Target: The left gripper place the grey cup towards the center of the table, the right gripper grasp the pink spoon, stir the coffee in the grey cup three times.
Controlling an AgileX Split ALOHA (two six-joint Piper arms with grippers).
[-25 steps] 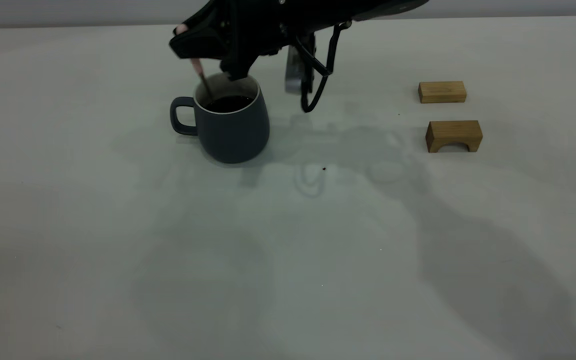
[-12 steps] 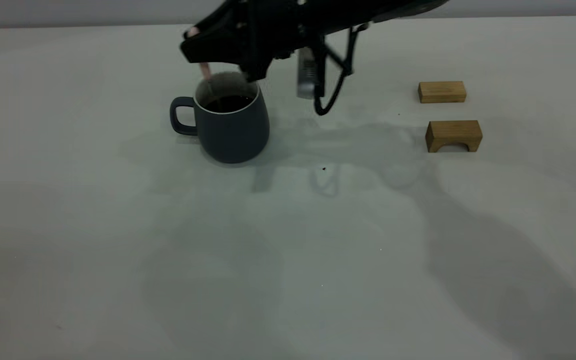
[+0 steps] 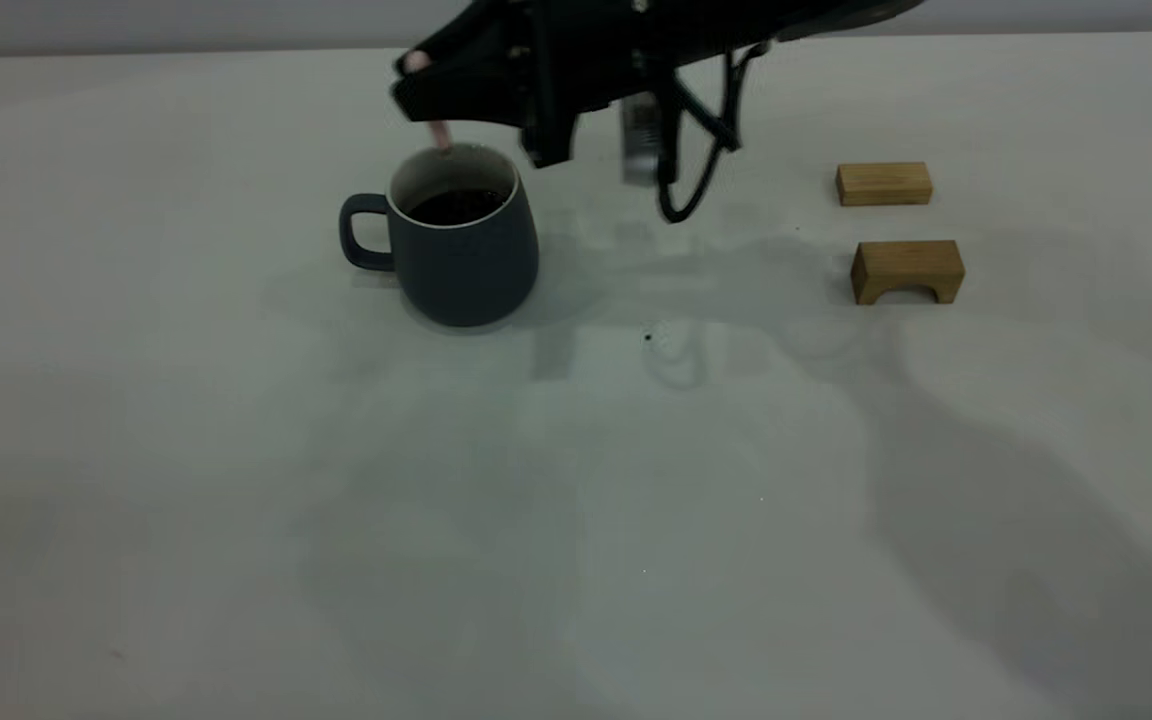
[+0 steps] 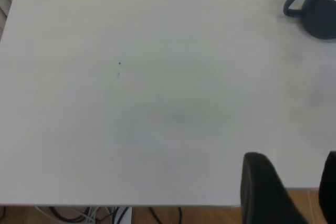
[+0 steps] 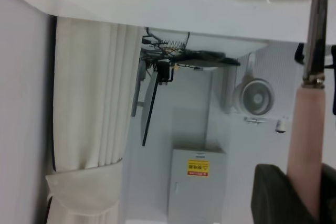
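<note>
The grey cup stands on the table left of centre, its handle to the left, with dark coffee inside. My right gripper hovers just above the cup's far rim, shut on the pink spoon. The spoon hangs almost upright, its lower end inside the cup. In the right wrist view the pink spoon's handle sits between the fingers. My left gripper stands open near the table's edge, far from the grey cup.
Two tan wooden blocks lie at the right: a flat block and an arched block nearer the front. A black cable loop hangs from the right arm beside the cup.
The right gripper has moved to the right with the spoon. The spoon's lower end has stayed inside the cup. The cup has not moved.
</note>
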